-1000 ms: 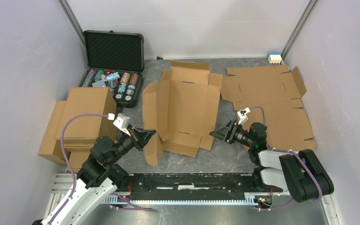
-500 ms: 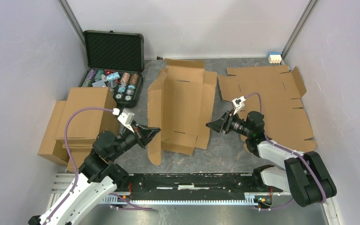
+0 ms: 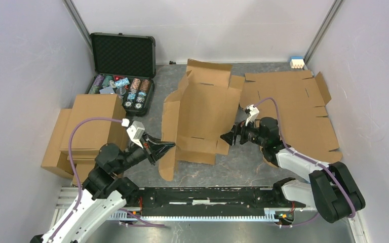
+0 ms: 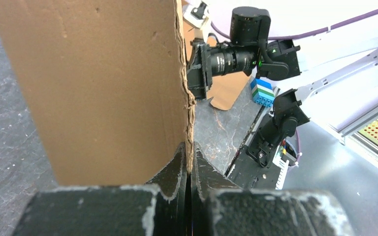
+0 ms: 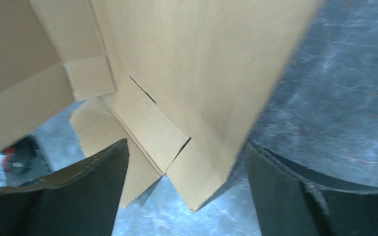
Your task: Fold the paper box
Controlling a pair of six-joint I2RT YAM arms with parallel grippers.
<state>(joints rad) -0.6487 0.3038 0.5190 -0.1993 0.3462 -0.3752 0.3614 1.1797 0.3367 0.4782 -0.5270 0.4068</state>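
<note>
Your left fingers [image 4: 173,171] are pinched on the paper box's [image 3: 202,114] raised left flap at its edge; your right fingers [image 5: 96,172] are spread wide, its near-right corner between them.

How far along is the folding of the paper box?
Done: the paper box has its left wall raised. In hand: left gripper pinches that wall's edge; right gripper, open, straddles the right flap's corner. Left: right wall, lid, tucking tabs.
</note>
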